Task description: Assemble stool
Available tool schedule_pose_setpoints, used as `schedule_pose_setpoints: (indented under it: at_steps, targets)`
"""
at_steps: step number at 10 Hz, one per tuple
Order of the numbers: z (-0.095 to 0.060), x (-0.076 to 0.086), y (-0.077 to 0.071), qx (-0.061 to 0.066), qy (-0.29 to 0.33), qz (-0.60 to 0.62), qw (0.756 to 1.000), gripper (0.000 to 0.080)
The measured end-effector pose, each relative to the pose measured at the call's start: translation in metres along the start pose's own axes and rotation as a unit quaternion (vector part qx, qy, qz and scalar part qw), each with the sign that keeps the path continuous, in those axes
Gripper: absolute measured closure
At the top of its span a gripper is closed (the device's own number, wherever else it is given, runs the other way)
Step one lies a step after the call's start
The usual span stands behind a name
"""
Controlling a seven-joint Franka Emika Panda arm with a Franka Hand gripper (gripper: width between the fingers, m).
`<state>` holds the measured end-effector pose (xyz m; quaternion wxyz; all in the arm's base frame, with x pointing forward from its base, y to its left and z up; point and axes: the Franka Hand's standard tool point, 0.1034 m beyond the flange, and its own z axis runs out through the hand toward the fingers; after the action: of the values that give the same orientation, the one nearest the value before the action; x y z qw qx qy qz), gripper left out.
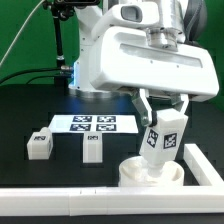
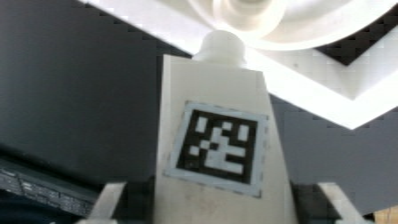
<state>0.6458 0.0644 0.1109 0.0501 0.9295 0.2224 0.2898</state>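
black table (image 1: 15, 110) | marker board (image 1: 92, 124) | first leg (image 1: 40, 145), second leg (image 1: 93, 148) lying apart | seat disc (image 1: 135, 173) near border rail (image 1: 80, 199)

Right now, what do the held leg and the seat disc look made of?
Leg: looks like rigid white plastic, matte; uniform colour, crisp flat faces. Its tag: likely printed paper stuck on. Seat disc: likely the same white plastic, smooth, with slight sheen on its curved rim. Judged by look only.
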Motion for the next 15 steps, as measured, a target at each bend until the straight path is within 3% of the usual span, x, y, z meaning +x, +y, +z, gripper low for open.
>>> schedule_pose_setpoints:
  at_steps: [6,13,15]
  targets:
    - [0.01,-0.016,-0.01,0.006,-0.01,0.0,1.0,0.0475]
    - [0.01,-0.017,-0.006,0.006,-0.016,0.005,1.0,0.0475]
    - [0.017,-0.023,-0.015,0.007,-0.013,0.004,1.0,0.0475]
